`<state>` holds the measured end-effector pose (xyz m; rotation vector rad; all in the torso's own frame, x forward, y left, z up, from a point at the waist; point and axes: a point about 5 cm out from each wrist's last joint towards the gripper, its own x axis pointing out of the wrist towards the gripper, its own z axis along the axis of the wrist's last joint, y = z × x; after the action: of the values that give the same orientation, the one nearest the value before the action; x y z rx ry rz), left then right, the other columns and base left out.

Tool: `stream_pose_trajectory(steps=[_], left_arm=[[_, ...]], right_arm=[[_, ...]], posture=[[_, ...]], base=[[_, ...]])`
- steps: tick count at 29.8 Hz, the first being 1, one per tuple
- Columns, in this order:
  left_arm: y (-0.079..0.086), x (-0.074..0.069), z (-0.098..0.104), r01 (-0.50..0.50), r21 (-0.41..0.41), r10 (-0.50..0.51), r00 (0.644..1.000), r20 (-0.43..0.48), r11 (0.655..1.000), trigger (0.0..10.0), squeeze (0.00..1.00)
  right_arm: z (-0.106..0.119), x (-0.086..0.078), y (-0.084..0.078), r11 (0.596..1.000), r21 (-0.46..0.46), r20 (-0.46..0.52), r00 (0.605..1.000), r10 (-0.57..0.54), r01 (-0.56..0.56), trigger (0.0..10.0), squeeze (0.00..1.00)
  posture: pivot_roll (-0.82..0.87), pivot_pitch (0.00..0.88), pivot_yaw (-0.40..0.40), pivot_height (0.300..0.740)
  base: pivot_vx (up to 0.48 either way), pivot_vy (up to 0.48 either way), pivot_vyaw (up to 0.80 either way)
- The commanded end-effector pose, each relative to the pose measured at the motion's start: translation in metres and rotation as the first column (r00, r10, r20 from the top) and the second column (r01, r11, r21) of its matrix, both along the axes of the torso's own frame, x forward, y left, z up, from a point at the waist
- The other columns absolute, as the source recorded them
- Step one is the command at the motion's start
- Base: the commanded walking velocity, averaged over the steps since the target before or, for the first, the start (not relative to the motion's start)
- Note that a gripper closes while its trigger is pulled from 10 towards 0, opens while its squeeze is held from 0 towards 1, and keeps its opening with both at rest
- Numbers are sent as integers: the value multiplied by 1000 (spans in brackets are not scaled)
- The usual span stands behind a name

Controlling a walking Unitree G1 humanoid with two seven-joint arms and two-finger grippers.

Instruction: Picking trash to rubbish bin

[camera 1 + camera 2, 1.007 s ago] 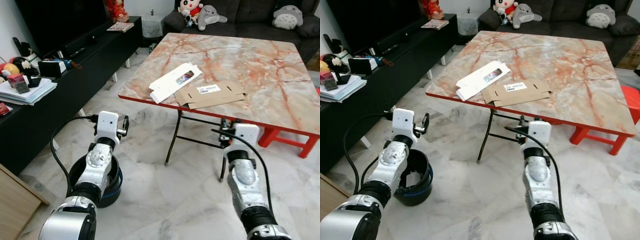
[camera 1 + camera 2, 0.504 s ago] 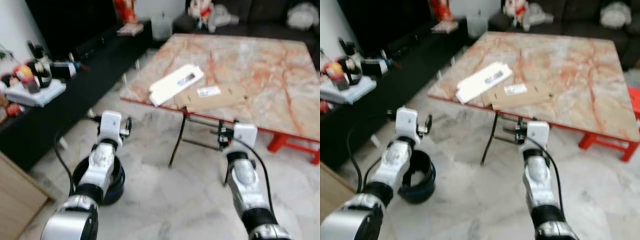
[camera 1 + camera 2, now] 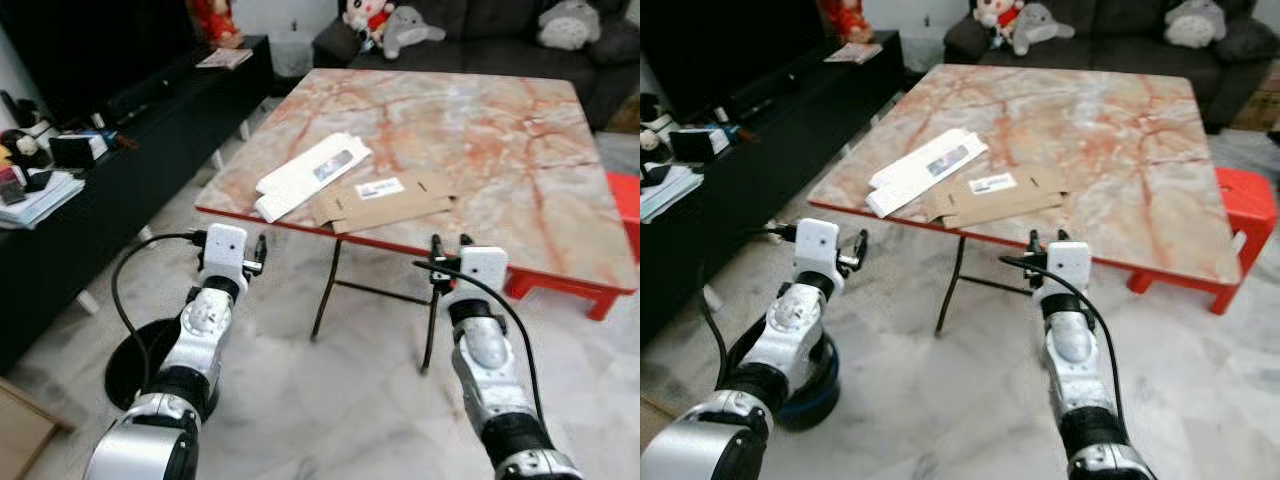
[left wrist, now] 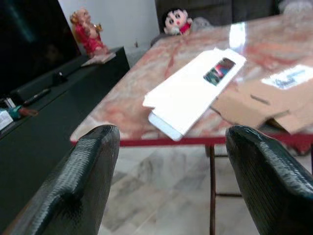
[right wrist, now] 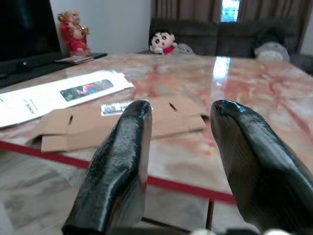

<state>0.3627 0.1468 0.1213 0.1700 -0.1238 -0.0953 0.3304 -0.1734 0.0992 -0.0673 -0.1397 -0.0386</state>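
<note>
Compared with one second ago, the whole head view has shifted: the bench (image 3: 480, 120) now sits lower and nearer in the frame, both arms reach closer to its near red edge, and the black rubbish bin (image 3: 130, 355) has slid toward 8 o'clock, partly behind the left forearm; this is camera motion, not motion of the objects. The left gripper (image 3: 258, 250) hangs higher than the bench top and just outside the bench's near left corner, its fingers (image 4: 73, 186) spread wide apart and holding nothing. The right gripper (image 3: 448, 245) stands just above the near edge of the bench, its fingers (image 5: 117, 161) likewise spread and empty. The trash lies on the marble bench top near its near left corner: a flattened white carton (image 3: 312, 176) with a printed window, and, touching it at its 3 o'clock side, a flattened brown cardboard sheet (image 3: 385, 200) bearing a white label. In the left wrist view the white carton lies between the two fingers, at 12 o'clock ahead; in the right wrist view the brown cardboard sheet lies ahead of the fingers. A black TV cabinet (image 3: 110, 170) runs along 9 to 11 o'clock, with stacked papers (image 3: 35, 195) on it. A dark sofa (image 3: 480, 30) with plush toys (image 3: 385, 20) stands at 12 o'clock, and a red stool (image 3: 1240, 215) stands at 3 o'clock beside the bench.
</note>
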Motion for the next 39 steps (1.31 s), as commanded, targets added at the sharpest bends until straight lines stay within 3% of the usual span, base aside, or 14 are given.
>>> stream_pose_trajectory(steps=[1,39], left_arm=[[11,0,1,-28,11,28,1000,-2,1000,10000,0],[7,2,6,6,-1,-6,1000,14,1000,10000,0]], right_arm=[[4,3,14,999,9,13,999,45,-46,10000,0],[5,3,13,999,31,17,999,35,-35,10000,0]], posture=[[171,24,35,740],[172,29,31,740]], base=[[322,0,0],[301,0,0]])
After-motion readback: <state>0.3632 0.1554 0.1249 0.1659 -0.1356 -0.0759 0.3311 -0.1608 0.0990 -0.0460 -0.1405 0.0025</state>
